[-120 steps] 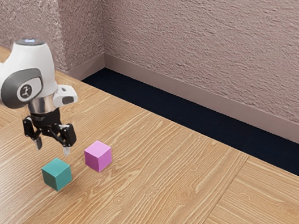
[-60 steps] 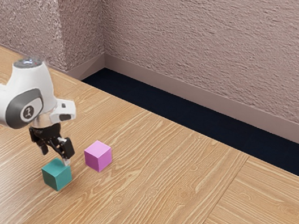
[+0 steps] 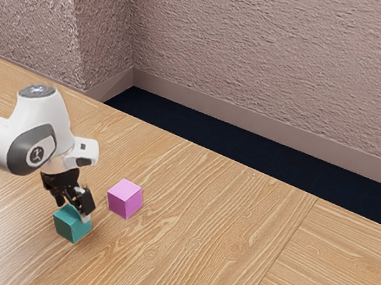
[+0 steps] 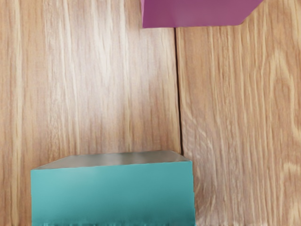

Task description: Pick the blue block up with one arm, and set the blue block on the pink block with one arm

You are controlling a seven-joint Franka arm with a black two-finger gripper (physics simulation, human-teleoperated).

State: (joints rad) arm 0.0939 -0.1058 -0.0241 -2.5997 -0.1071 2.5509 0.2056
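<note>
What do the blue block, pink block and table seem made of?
Both the blue block and pink block look smooth, matte, evenly coloured: possibly plastic or painted wood. The table shows grain lines and a plank seam: wood or wood-look laminate.

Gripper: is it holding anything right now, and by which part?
Cannot be told. The gripper is down at the top of the blue block, which rests on the table, apart from the pink block. Whether it grips is unclear.
</note>
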